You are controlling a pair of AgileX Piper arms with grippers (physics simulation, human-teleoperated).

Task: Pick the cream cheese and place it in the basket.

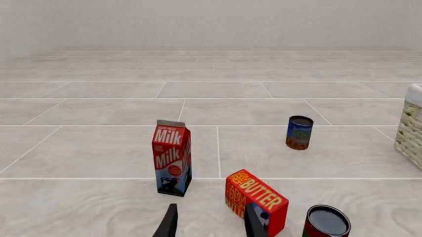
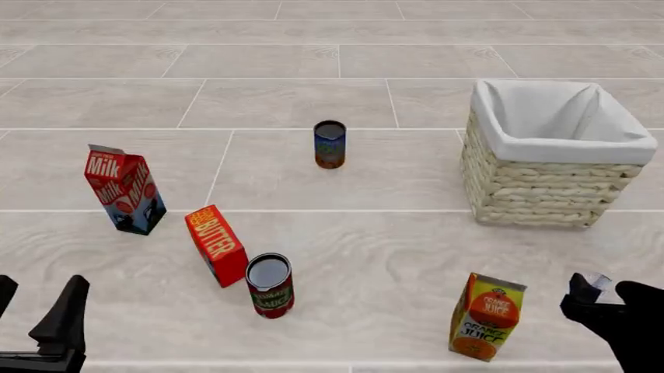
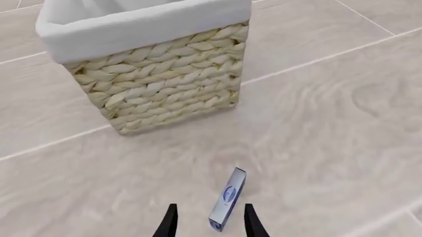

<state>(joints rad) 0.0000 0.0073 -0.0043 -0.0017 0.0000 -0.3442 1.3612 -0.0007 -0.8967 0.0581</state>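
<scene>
The cream cheese (image 3: 228,200) is a thin white box with blue markings, standing on its edge on the floor. My right gripper (image 3: 209,222) is open, with the near end of the box between its fingers and the right finger close to it. In the front view only a small white bit of the cream cheese (image 2: 601,280) shows at the tip of my right gripper (image 2: 592,299). The basket (image 2: 545,190) is pale wicker with a white lining, and it stands beyond the box in the right wrist view (image 3: 158,84). My left gripper (image 1: 209,224) is open and empty, low at the front left (image 2: 40,305).
An orange juice carton (image 2: 487,317) stands just left of my right gripper. A red can (image 2: 270,285), a butter box (image 2: 216,244) and a milk carton (image 2: 124,189) stand at the left. A blue can (image 2: 330,144) stands farther back. The butter box (image 1: 256,200) is well beyond my left gripper and to its right.
</scene>
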